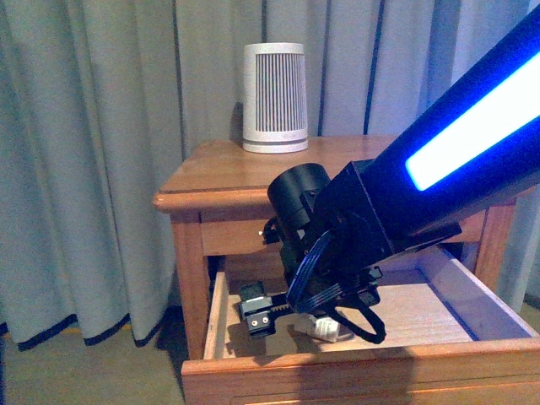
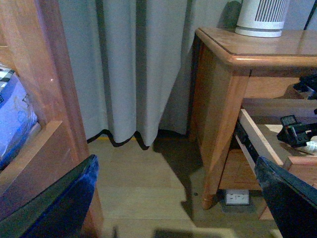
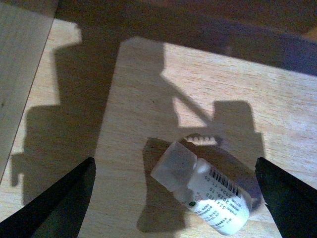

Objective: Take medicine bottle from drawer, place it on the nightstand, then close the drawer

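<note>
Upper honey-coloured wooden drawer (image 1: 363, 359) is recorded standing well out, its front rail nearest the camera. Left gripper (image 2: 176, 163) is held off to the left of the cabinet, well apart from the drawer, fingers spread wide, nothing carried. Inside the drawer, the tiny white plastic medicine bottle (image 3: 208, 193) is found lying on its side on the pale floor boards, printed label up. Right gripper (image 3: 173, 166) is hung low over it, jaws set wide, one finger on either side, neither seen touching the bottle. Step in hand is judged to be the pick, at the point just before closing. The bottle lies askew to the line between the fingers, so a small wrist turn is likely wanted before the squeeze, or the round body may be rolled away. A lift clear of the drawer rail would then be needed. Beyond, the rounded-edge top of the honey-orange wooden nightstand (image 1: 228, 173) is seen bare at its front, a large white ribbed cylindrical device (image 1: 274, 97) stood at its back. Grey pleated curtain (image 1: 93, 126) is hung behind all.
</note>
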Tool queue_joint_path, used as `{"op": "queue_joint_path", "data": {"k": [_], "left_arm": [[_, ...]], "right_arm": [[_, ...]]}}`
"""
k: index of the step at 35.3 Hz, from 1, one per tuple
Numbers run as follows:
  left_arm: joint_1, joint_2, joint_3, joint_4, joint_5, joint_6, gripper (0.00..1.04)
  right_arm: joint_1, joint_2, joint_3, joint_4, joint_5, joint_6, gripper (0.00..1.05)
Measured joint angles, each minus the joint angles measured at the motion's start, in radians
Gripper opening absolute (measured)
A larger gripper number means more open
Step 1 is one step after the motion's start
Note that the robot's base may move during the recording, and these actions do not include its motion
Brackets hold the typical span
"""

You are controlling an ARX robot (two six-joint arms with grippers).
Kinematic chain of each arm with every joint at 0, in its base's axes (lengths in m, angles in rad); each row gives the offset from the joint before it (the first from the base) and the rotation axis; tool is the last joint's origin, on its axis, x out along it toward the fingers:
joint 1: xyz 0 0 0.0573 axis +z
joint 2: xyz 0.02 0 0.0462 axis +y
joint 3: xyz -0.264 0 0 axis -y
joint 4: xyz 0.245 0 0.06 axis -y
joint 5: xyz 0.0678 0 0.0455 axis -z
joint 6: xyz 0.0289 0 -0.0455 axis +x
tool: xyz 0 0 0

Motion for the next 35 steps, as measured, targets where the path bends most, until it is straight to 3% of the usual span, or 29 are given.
{"op": "queue_joint_path", "data": {"k": [20,35], "left_arm": [[0.000,0.000,0.000,0.000,0.002,0.000,0.98],[0.000,0.000,0.000,0.000,0.002,0.000,0.98]], "right_arm": [[-0.041,0.010,-0.053,-0.035,-0.020,-0.087,0.98],[-0.050,0.008,-0.103,0.071,-0.045,-0.129,0.42]]}}
